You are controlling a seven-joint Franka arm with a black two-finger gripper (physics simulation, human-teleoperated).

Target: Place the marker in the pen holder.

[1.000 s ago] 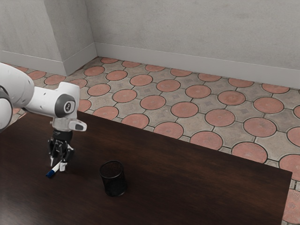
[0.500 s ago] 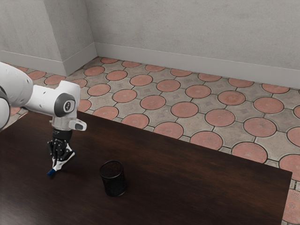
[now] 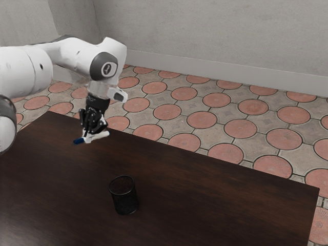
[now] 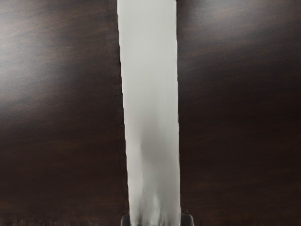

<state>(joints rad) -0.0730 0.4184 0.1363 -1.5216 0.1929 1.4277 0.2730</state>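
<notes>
The table [image 3: 220, 205] lies beneath my gripper [image 3: 90, 137], its jaws clamped. Below them, toward the exterior view's right, stands the holder [image 3: 125, 198]. The marker [image 3: 104, 134] is pinched between the jaws, tilted near level; I should turn it upright, clear of the rim, and centre it before lowering.

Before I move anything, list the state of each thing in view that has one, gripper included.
Gripper: shut on the marker, raised above the table.
Marker: held crosswise in the air, nearer level than upright, blue end toward the exterior view's left; not in the pen holder.
Pen holder: upright on the table, open at the top, nothing sticking out.
</notes>
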